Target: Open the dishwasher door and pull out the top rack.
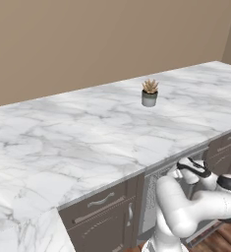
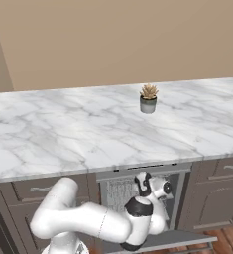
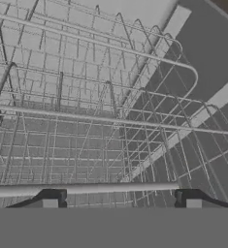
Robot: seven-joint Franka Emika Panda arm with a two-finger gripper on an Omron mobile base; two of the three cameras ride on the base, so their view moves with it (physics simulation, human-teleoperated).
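Door [image 2: 187,240] down flat; my pincer [image 3: 118,201] inside dishwasher under counter [image 2: 88,139], fingers spread astride front rail of rack [image 3: 86,121]. I judge rack light, stiff wire, on runners; best hold front rail mid-width, then straight level pull.

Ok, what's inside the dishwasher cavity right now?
With the dishwasher door dropped open, the top rack fills the cavity: pale wire grid with upright tines, nothing visible in it. The fingers sit at its front bar. The arm covers the lower cavity, so anything beneath is hidden.
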